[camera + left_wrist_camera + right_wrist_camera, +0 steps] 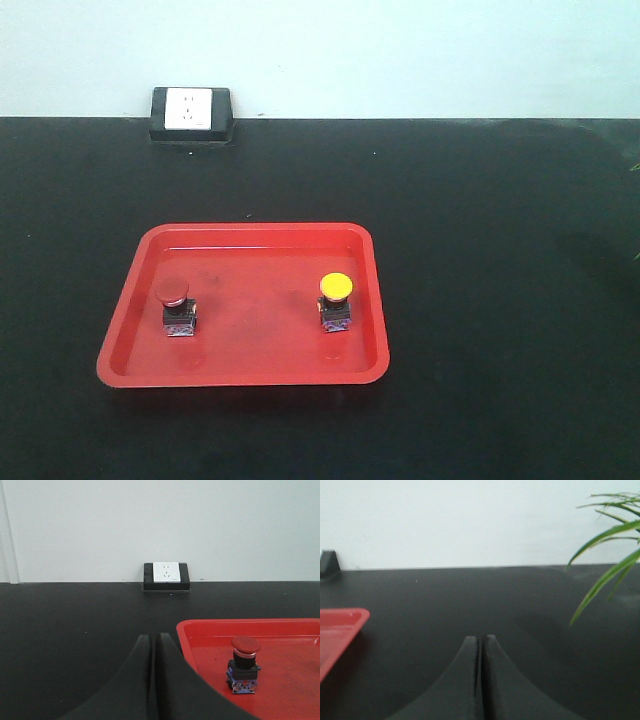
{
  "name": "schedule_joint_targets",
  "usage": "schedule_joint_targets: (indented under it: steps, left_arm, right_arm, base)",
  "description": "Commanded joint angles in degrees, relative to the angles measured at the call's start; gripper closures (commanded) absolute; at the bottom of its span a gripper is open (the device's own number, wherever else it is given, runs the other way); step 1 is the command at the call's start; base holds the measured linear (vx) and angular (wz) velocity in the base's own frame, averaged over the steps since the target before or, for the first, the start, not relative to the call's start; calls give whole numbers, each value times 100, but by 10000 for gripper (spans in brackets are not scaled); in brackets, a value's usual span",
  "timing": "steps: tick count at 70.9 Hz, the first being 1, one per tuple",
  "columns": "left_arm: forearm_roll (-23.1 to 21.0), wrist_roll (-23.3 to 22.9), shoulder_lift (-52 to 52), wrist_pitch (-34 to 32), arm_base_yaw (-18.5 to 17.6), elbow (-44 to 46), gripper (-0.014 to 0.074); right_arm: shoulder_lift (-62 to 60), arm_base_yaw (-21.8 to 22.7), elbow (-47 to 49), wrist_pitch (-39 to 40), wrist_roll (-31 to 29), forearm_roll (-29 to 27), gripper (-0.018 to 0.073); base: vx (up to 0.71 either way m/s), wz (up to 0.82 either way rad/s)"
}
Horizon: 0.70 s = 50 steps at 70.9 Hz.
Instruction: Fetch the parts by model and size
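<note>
A red tray [140, 270] lies on the black table. In it stand two push-button switches on dark bases with blue trim: a red-capped one [176, 306] at the left and a yellow-capped one [336, 301] at the right. The red one also shows in the left wrist view [244, 664], inside the tray [210, 627]. My left gripper [152, 637] is shut and empty, nearer to me than the tray and off to its left. My right gripper [481, 639] is shut and empty over bare table, well right of the tray's edge [347, 617]. Neither gripper shows in the front view.
A black-framed white wall socket [190, 113] sits at the table's far edge against the white wall; it also shows in the left wrist view [166, 575]. Green plant leaves [607, 535] hang in at the right of the right wrist view.
</note>
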<state>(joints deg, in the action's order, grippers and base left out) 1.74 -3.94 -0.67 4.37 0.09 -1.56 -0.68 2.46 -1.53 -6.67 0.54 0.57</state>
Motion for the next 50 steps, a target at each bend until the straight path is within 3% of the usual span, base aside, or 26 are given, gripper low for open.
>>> schedule_joint_targets:
  steps: [1, 50]
  left_arm:
    - [1, -51, -82, -384, -27, -32, 603]
    - [1, -51, -82, -384, -27, -32, 603]
  right_arm:
    - [-57, -21, -42, 667, 87, -2, 569]
    - [-63, -21, -42, 702, 76, -57, 569]
  base:
    - [0, 0]
    - [0, 0]
